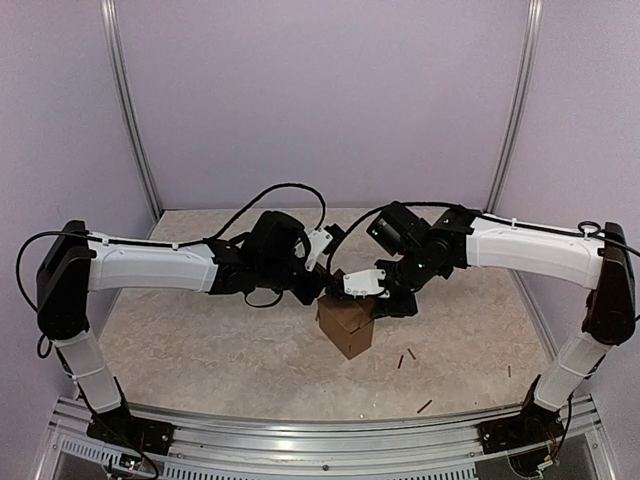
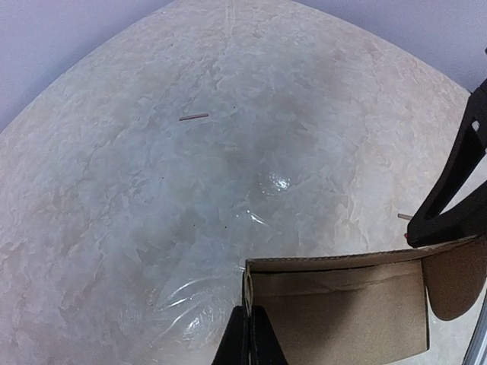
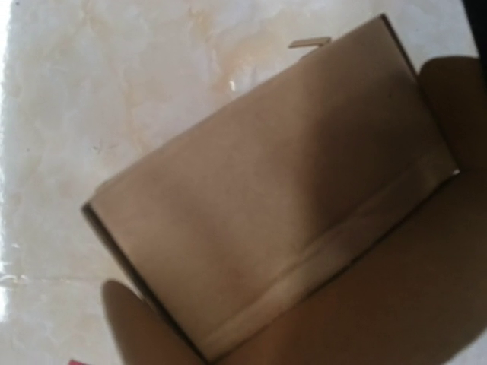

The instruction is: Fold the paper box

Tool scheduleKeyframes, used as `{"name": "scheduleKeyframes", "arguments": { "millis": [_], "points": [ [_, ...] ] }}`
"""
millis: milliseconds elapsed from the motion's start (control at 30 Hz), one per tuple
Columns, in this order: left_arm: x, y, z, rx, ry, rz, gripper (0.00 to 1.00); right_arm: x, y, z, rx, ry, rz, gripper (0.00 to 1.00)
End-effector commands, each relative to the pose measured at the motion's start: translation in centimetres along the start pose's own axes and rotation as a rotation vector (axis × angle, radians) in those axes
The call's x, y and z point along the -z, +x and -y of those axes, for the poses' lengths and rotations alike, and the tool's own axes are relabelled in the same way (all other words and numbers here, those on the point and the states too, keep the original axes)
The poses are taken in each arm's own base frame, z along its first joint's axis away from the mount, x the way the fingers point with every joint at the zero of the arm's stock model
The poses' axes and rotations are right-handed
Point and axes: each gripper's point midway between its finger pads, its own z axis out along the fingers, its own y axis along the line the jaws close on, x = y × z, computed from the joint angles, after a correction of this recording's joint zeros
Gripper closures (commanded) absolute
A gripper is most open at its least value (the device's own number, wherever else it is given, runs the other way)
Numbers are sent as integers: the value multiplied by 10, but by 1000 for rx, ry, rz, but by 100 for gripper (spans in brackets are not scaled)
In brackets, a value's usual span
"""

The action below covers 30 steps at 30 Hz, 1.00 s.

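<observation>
Top external showed you the paper box [image 1: 346, 328] standing near the middle of the table [image 1: 200, 340], its top open, with both arms meeting over it. In the left wrist view, your left gripper [image 2: 249, 336] had its fingers pressed tight together on the edge of the box's wall at a corner. Your right gripper [image 1: 366, 287] sat against the box's upper rim beside a rounded flap; you could not tell whether its fingers gripped anything. A few small dark sticks [image 1: 411, 354] lay on the table to the box's right.
</observation>
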Motion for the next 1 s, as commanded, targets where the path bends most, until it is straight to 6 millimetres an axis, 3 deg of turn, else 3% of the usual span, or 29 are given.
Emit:
{"name": "scheduleKeyframes", "arguments": {
  "millis": [0,433,733,967],
  "points": [
    [4,27,3,5,-6,-81,100,4,-1,-2,13,13,2,64],
    [5,41,5,3,-6,-78,100,3,-1,-2,68,85,-47,64],
    [14,38,13,38,7,-12,100,1,-1,-4,109,127,-88,64],
    [15,52,19,46,10,-8,100,2,-1,-1,107,145,-100,64]
  ]
}}
